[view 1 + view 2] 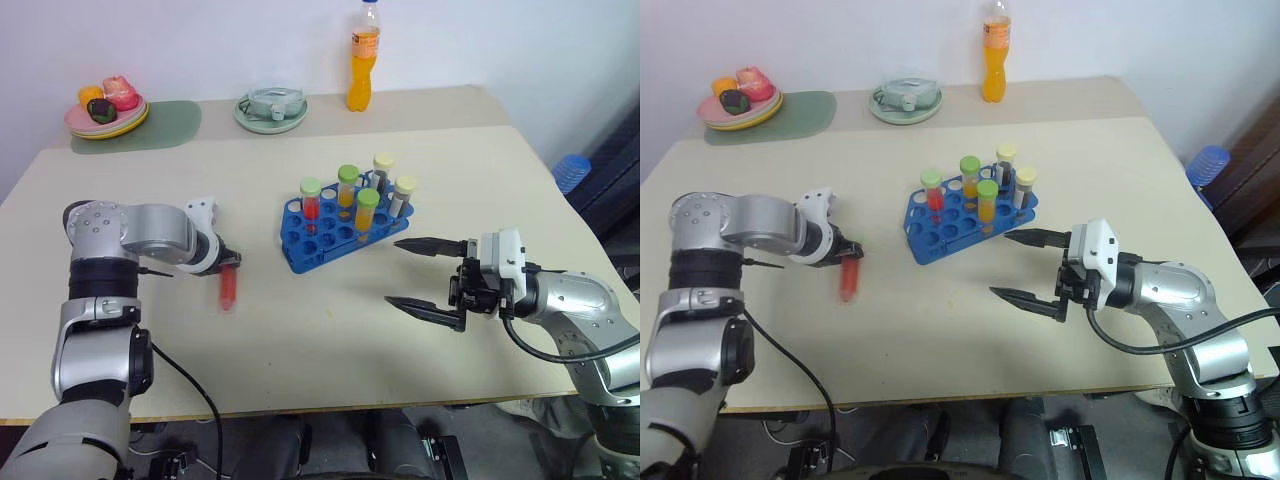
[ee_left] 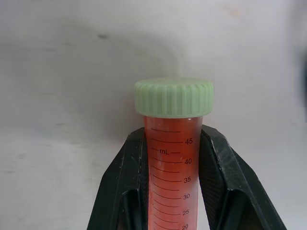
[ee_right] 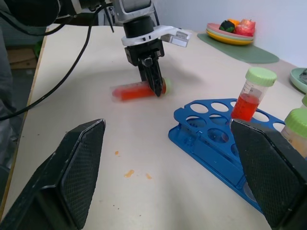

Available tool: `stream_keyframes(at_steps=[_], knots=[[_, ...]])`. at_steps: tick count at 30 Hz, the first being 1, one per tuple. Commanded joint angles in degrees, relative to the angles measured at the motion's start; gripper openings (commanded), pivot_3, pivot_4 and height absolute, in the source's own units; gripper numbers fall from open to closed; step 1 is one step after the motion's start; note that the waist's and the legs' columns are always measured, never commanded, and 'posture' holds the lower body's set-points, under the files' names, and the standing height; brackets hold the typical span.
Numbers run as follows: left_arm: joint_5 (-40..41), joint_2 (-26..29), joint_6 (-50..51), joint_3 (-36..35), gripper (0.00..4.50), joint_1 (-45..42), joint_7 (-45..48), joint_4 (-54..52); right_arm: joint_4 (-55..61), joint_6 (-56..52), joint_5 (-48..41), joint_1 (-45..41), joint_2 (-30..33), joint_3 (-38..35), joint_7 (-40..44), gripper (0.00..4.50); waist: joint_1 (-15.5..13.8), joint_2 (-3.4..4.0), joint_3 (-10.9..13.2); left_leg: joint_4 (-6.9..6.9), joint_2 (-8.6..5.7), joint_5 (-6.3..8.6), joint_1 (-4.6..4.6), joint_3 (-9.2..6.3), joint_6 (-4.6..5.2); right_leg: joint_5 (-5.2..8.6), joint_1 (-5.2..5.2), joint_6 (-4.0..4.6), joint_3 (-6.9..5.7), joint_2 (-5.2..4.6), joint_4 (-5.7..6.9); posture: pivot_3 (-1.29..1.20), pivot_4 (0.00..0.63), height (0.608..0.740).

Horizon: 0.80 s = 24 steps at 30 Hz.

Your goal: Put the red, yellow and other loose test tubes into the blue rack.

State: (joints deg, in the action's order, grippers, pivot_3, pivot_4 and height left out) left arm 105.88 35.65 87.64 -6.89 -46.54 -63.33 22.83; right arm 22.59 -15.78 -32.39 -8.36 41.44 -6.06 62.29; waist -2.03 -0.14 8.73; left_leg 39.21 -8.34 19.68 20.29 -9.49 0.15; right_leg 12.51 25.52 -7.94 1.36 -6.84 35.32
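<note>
Blue rack (image 1: 345,225) sits mid-table, skewed, five capped tubes already standing in it, near-side holes free, likely for the last one. Right gripper (image 1: 425,275) hangs beside it, fingers spread, empty. Left gripper (image 3: 154,85) pinches the red tube (image 3: 136,91) just under its green cap, tube lying on the table, probably so it can swing upright.

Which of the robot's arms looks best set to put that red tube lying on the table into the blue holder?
The left. Its left gripper is already shut on the red tube, beside the blue rack. The right gripper hangs open and empty on the rack's other side.
</note>
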Motion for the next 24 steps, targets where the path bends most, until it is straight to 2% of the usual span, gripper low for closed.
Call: stream_keyframes(at_steps=[1, 4, 7, 10, 12, 16, 24], knots=[[6.53, 5.17, -3.38, 2.4, 0.79, 1.84, 5.4, -10.12, -0.54, 1.42, -0.72, -0.56, -0.6, -0.94, 0.09, 4.27, 0.05, 0.01, 0.0, 0.0, 0.0, 0.0, 0.0, 0.01, 0.0, 0.0, 0.01, 0.0, 0.0, 0.0, 0.0, 0.0, 0.15, 0.74], [6.22, 8.32, -4.26, 3.08, 0.79, 5.04, 15.16, -18.83, -1.06, 1.55, -0.58, -0.45, -0.8, -1.21, -0.33, 4.27, -0.02, 0.02, -0.01, -0.02, 0.0, 0.0, -0.02, 0.03, 0.0, 0.0, 0.0, 0.01, 0.02, 0.01, 0.01, 0.0, 0.15, 0.74], [-0.06, 9.04, -6.37, 1.62, 0.79, 7.94, 26.5, -28.47, -0.89, 1.36, -0.69, -0.11, -1.01, -1.55, -1.06, 4.27, -0.28, 0.02, -0.01, -0.02, -0.01, 0.0, -0.01, 0.04, 0.0, 0.01, -0.03, 0.01, 0.02, 0.01, -0.02, 0.0, 0.15, 0.74], [-19.16, 7.52, -20.09, -0.14, 0.79, 12.13, 52.2, -42.01, -0.65, 1.35, -0.42, 0.28, -0.97, -1.66, -1.86, 4.27, -0.18, 0.02, 0.0, -0.02, 0.0, 0.0, 0.0, 0.07, 0.0, 0.01, -0.05, 0.02, 0.01, 0.02, -0.05, 0.0, 0.15, 0.74], [-26.91, 8.34, -25.09, 1.52, 0.79, 14.44, 60.39, -45.53, -0.63, 1.6, -0.3, 0.57, -0.82, -1.78, -2.03, 4.27, -0.15, 0.03, 0.0, -0.06, 0.03, 0.0, -0.01, 0.15, 0.0, 0.01, -0.04, 0.02, 0.02, 0.01, -0.09, 0.0, 0.15, 0.74], [-48.72, 7.4, -42.34, 6.43, 0.79, 17.66, 71.56, -49.38, -0.22, 1.46, -0.32, 0.9, -0.61, -2.32, -2.97, 4.27, -0.22, 0.04, -0.01, -0.1, 0.08, 0.0, -0.02, 0.19, 0.0, 0.01, -0.05, 0.03, 0.02, 0.02, -0.13, 0.0, 0.15, 0.74], [-78.31, -3.48, -74.96, 16.41, 0.79, 21.44, 86.95, -42.58, 2.61, 0.2, -0.59, 2.44, -0.23, -3.45, -5.98, 4.27, -0.34, 0.04, -0.01, -0.08, 0.07, 0.01, 0.04, 0.15, 0.01, 0.0, -0.1, 0.02, -0.01, 0.01, -0.27, 0.0, 0.15, 0.74]])
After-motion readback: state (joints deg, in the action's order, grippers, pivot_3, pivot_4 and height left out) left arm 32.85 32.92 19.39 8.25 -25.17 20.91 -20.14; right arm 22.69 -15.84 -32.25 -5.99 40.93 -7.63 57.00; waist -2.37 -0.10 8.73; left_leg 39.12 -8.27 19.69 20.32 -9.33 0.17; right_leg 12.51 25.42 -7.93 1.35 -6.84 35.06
